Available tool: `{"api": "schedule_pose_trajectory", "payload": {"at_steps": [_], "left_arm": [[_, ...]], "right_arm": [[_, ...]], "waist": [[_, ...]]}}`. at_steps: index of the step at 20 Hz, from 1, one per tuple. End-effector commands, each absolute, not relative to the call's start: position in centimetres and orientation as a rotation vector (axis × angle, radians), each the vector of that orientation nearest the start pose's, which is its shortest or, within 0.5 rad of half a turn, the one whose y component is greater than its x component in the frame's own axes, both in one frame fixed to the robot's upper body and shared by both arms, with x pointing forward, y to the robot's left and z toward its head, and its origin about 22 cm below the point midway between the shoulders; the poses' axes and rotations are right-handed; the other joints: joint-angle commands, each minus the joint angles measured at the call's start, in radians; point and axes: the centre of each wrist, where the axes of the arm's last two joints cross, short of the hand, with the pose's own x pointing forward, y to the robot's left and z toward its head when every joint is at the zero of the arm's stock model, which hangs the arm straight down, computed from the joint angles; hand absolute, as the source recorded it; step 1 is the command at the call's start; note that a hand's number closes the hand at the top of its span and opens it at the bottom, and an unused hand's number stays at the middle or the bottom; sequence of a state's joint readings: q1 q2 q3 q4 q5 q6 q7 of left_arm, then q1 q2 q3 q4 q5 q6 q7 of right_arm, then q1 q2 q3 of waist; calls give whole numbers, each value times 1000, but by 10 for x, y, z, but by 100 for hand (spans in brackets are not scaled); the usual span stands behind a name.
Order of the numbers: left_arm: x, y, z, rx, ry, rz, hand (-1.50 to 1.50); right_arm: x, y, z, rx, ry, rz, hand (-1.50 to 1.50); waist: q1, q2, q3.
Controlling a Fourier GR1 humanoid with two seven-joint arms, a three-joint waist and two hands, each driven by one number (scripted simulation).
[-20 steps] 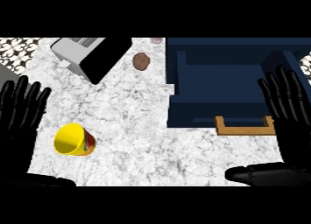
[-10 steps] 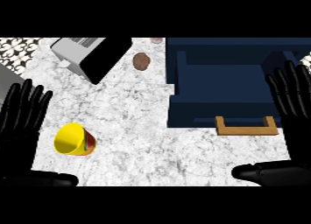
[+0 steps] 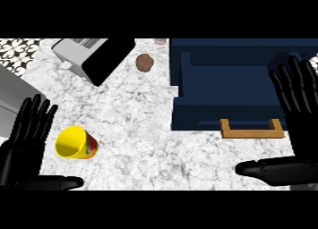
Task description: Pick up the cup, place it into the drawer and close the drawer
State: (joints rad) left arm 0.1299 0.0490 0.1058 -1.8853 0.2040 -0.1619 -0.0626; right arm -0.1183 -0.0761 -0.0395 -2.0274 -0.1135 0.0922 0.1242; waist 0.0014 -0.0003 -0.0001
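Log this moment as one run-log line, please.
stage: pre-grasp | yellow cup: upright on marble counter | navy drawer: open | left hand: open beside cup | right hand: open, empty

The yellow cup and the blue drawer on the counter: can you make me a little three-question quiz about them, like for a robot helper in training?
1. True or false: the yellow plastic cup lies on its side on the white speckled stone counter.
2. Which hand is nearer the cup? A) the left hand B) the right hand
3. Fill in: the dark blue box-shaped drawer has a ____ handle on its front.

Key
1. False; its open mouth faces up.
2. A; the cup lies just beside it.
3. Wooden; the light brown wooden handle sticks out toward the robot.
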Motion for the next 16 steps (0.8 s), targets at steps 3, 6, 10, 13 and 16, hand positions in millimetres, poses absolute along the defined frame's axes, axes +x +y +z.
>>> {"api": "schedule_pose_trajectory", "payload": {"at_steps": [3, 6, 10, 13, 16], "left_arm": [[206, 287, 24, -36, -1802, 88, -150], [204, 308, 18, -36, -1804, 96, -150], [199, 318, -3, -1, -1791, 78, -150], [211, 320, -19, -11, -1761, 79, -150], [197, 324, -43, -18, -1750, 78, -150]], "right_arm": [[225, -226, 139, 125, -2023, 126, -150], [241, -219, 140, 133, -2017, 108, -150], [244, -228, 134, 109, -2005, 108, -150], [221, -229, 145, 148, -2005, 132, -150], [210, -244, 135, 126, -2001, 126, -150]], "waist": [[-1, 0, 0], [2, 1, 0], [1, 0, 0], [-2, 0, 0], [-3, 0, 0]]}}
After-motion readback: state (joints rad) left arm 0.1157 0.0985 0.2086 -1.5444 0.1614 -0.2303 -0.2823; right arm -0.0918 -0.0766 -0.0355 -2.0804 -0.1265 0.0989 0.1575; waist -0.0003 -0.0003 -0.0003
